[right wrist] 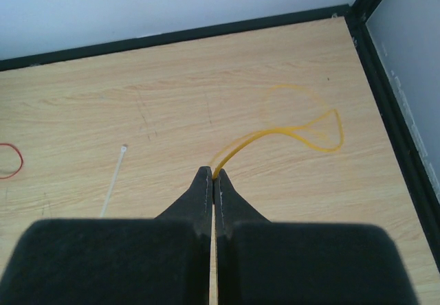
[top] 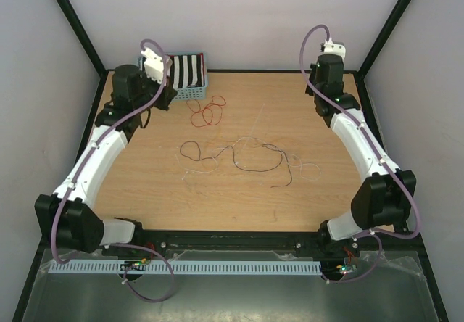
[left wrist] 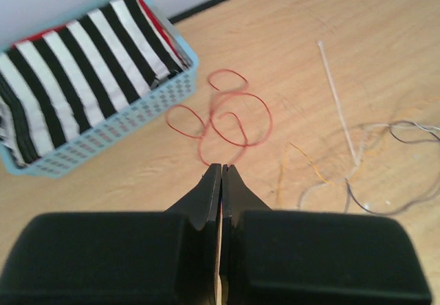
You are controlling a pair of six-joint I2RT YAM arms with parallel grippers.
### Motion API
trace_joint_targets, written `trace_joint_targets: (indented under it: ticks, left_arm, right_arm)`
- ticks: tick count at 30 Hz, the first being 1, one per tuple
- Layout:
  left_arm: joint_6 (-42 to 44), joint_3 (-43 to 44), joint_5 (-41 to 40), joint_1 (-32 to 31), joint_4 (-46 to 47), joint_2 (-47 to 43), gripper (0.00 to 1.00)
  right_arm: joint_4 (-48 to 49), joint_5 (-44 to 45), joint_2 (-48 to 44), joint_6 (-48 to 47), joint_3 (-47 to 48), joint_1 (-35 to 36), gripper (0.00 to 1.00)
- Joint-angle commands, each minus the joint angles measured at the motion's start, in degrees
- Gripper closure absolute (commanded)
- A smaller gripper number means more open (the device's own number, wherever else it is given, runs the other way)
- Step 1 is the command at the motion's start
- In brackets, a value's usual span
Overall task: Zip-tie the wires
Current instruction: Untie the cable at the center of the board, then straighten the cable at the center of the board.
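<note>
Left gripper (left wrist: pixel 221 169): read it as fully closed, fingers pressed flat together with nothing between them. It hangs above the table (top: pixel 145 184) near the far left corner. Just beyond its tips you will see the red wire (left wrist: pixel 230 116), coiled in several overlapping loops flat on the wood. Beside that coil, to the left, stands a blue basket (left wrist: pixel 124 123) holding a black-and-white striped cloth (left wrist: pixel 75 64).

Right gripper (right wrist: pixel 212 173): read it as closed as well, with no gap at the tips. You will find a yellow wire (right wrist: pixel 289 132) held out in the air ahead of it, looped toward the right edge. Its near end is pinched between the fingertips.

Locate the remaining wires (top: pixel 239 155), dark and pale strands, tangled loosely at mid-table, well apart from both grippers. A white zip tie (left wrist: pixel 337 99) lies straight on the wood between the red coil and that tangle.
</note>
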Motion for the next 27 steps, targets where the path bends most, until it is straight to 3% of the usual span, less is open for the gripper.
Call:
trace_joint_targets:
  ticks: [1, 3, 6, 9, 13, 20, 27]
  left_arm:
    - [-5.2, -5.29, 5.02, 0.26, -0.27, -2.86, 1.0]
    - [-6.45, -6.53, 7.63, 0.32, 0.65, -2.84, 0.99]
    - [-8.95, -7.5, 14.55, -0.04, 4.49, -2.54, 0.77]
    - [-10.6, -7.71, 18.18, -1.37, 8.5, -1.99, 0.46]
    - [-11.14, -8.06, 19.95, -4.0, 12.83, -1.4, 0.24]
    - [-12.31, -9.37, 18.91, -8.1, 21.28, -0.51, 0.05]
    - [-14.92, -8.47, 19.52, -10.75, 26.37, 1.94, 0.01]
  right_arm:
    - [1.01, -1.2, -3.51, 2.41, -1.79, -0.52, 0.99]
    - [1.17, -3.78, -4.38, 3.21, -1.97, -0.51, 1.0]
    - [1.27, -8.35, -5.88, 4.01, -1.96, -0.5, 1.0]
    - [1.25, -12.13, -7.93, 4.66, -1.99, -0.5, 1.0]
    - [1.16, -16.81, -11.32, 6.77, -1.69, -0.51, 1.0]
    - [1.16, -28.4, -15.34, 11.64, -0.14, -0.51, 1.0]
    - [1.63, -36.12, -17.62, 15.7, 1.73, -0.5, 1.0]
